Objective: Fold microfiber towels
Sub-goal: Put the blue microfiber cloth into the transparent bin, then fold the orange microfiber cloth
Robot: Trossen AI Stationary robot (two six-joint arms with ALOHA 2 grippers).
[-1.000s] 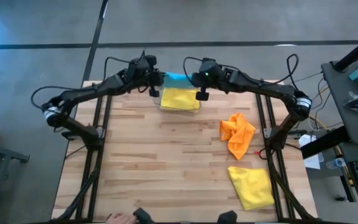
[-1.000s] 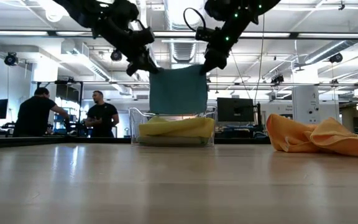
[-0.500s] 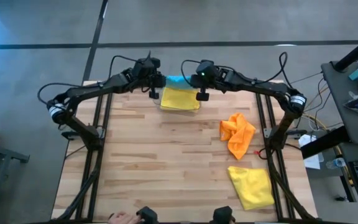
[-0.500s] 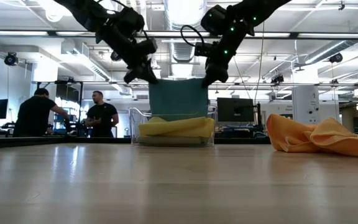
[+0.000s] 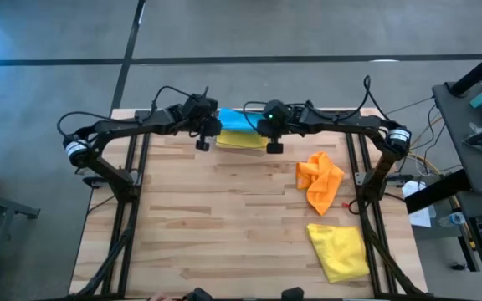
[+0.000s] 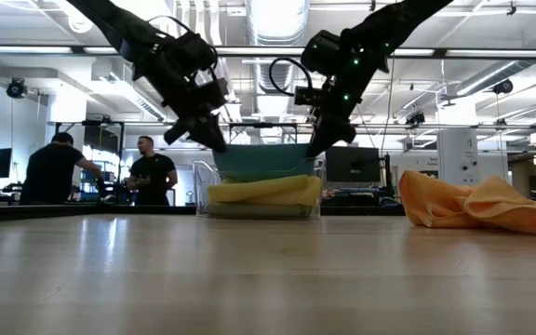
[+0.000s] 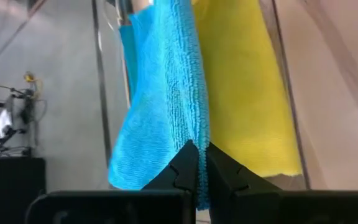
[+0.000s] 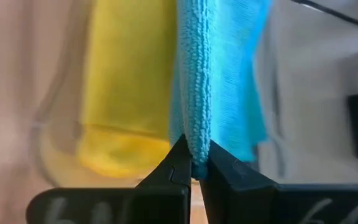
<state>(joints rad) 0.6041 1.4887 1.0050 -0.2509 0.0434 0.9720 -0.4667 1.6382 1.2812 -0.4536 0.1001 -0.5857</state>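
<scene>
A folded light blue microfiber towel (image 6: 263, 160) hangs between my two grippers over a clear plastic bin (image 6: 199, 191) at the table's far edge. Its lower part is down inside the bin, on or just above a yellow towel (image 6: 263, 192) that lies there. My left gripper (image 6: 214, 141) is shut on the blue towel's left top corner. My right gripper (image 6: 324, 141) is shut on its right top corner. In the high view the blue towel (image 5: 238, 119) shows beyond the yellow one (image 5: 245, 139). My left gripper pinches the towel's upper left corner (image 7: 195, 134) between its two fingers, on a thick edge of several layers. It comes slanting down from the left. The towel hangs below, its top edge sagging slightly toward the other gripper. My right gripper pinches the upper right corner (image 8: 195, 140) between its two fingers, again on a thick edge of several layers. The fingers slant down from the right. The towel hangs below them with its lower part inside the bin.
A crumpled orange towel (image 5: 318, 180) lies at the table's right. A second yellow towel (image 5: 339, 249) lies flat near the right front corner. The left and middle of the wooden table (image 5: 182, 217) are bare. Two people (image 6: 63, 167) stand in the room beyond.
Both grippers have gone down toward the bin and tipped further downward, staying shut on the blue towel. The towel, which hung full length above the bin, has sunk into it. Only its top strip now shows above the rim.
</scene>
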